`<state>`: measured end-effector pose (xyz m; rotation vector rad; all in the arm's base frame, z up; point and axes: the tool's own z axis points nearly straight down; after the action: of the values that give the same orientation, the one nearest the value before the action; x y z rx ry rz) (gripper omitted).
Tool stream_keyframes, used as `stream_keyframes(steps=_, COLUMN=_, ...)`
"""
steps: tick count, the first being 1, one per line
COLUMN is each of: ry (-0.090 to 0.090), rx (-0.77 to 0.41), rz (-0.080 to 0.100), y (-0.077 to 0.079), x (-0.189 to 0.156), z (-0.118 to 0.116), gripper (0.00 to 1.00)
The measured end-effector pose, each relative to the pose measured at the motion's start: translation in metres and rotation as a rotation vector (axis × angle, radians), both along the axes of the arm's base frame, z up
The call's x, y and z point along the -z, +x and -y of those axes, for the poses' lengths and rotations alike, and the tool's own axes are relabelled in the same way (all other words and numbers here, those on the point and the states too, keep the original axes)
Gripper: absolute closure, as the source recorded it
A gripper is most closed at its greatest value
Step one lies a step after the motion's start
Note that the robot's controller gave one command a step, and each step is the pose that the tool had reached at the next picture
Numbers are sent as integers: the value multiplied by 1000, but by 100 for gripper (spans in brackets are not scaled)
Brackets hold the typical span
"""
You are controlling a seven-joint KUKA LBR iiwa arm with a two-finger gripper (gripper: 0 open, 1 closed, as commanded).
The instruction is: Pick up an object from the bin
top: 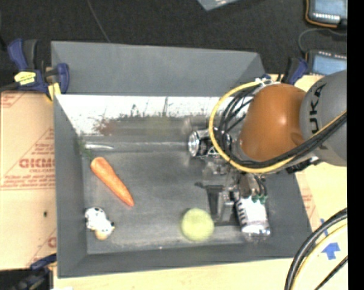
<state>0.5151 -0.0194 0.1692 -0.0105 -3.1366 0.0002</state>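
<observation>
Just right of the yellow-green ball (197, 225) hangs the arm's end (221, 203).

The grey metal bin (151, 177) carries 3 things on its floor: an orange carrot (111, 181) at left, a small white-and-black toy animal (99, 222) in the near-left corner, and a yellow-green ball (197, 225) by the front wall.

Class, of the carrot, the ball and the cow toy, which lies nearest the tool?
The yellow-green ball: it lies just beside the tool, while the carrot and cow toy lie far off to the view's left.
</observation>
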Motion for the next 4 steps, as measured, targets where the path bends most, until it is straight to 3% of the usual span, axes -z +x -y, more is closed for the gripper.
stream_keyframes(steps=1, ry=0, rx=0, rz=8, y=2, x=-4, z=0, gripper=0)
stream_keyframes(steps=2, ry=0, rx=-95, rz=9, y=-19, x=34, z=16, gripper=0)
stream_keyframes(steps=3, ry=-2, rx=-227, rz=10, y=-28, x=77, z=-3, gripper=0)
stream_keyframes(steps=4, ry=0, rx=-478, rz=7, y=-32, x=99, z=18, gripper=100)
